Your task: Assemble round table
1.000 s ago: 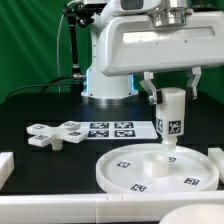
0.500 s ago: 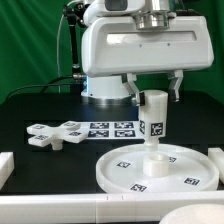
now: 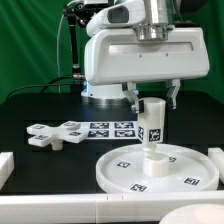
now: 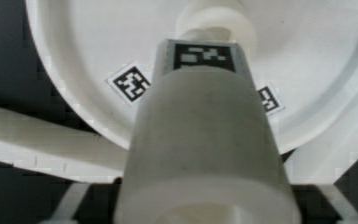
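The large round disc [image 3: 157, 167] with a rim lies on the black table at the front, tags on its face. My gripper [image 3: 151, 101] is shut on the short thick cylinder leg [image 3: 152, 123] and holds it upright just above the disc's raised centre hub [image 3: 155, 154]. In the wrist view the leg [image 4: 202, 130] fills the middle, pointing down at the disc [image 4: 105, 70]. The cross-shaped four-armed piece [image 3: 55, 133] lies on the table at the exterior view's left.
The marker board [image 3: 110, 129] lies flat behind the disc. White blocks sit at the front corners: one at the left [image 3: 4, 166], one at the right [image 3: 216, 155]. The robot base [image 3: 100, 85] stands at the back.
The gripper with the leg has moved toward the exterior view's left, from right of the disc's centre to above the hub. The disc and cross piece have not moved.
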You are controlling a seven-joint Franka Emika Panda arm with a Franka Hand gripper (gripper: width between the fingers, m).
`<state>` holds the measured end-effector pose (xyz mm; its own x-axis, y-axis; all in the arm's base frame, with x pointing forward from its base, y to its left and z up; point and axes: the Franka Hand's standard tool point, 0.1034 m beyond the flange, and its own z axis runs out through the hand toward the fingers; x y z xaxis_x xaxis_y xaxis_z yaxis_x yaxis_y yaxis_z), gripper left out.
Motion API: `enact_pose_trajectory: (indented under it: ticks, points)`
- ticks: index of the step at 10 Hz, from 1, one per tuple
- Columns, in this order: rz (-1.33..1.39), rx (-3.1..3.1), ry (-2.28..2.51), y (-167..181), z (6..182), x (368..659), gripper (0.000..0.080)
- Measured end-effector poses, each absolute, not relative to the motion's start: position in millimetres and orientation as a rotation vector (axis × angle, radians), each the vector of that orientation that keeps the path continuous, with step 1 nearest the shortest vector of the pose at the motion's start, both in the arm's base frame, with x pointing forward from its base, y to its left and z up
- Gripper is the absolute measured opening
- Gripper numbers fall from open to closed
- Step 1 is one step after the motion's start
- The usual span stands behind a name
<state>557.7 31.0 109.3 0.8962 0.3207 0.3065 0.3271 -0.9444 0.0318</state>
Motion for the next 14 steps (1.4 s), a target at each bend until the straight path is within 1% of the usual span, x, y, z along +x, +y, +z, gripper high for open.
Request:
enact_pose_trajectory:
  ticks: [2, 9, 13, 14]
  points:
    - [-0.485, -3.034, -0.527, 38, 109.0, 557, 0.0409]
    - [-0.5, -3.029, -0.54, 40, 106.7, 565, 0.0409]
    - [-0.485, -3.031, -0.542, 39, 99.2, 563, 0.0409]
    - [-0.474, -3.031, -0.542, 39, 94.9, 561, 0.0409]
